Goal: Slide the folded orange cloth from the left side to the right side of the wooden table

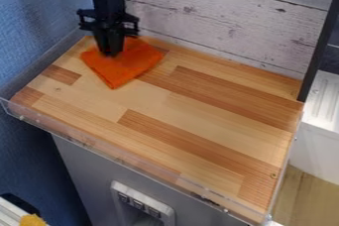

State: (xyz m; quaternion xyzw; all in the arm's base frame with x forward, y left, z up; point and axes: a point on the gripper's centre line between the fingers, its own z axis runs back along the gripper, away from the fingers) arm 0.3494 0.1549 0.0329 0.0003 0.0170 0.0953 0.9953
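Observation:
The black gripper hangs down over the upper left part of the wooden worktop, in front of the back wall. Directly below it lies an orange cloth, spread out fairly flat with one corner pointing to the front. The gripper's lower end overlaps the middle-left part of the cloth and hides some of it. Whether it touches or pinches the fabric cannot be told.
The wooden worktop has a clear raised edge along its front. Whitewashed planks stand behind it, a blue wall at the left. A dark upright post rises at the right back corner, beside a white unit.

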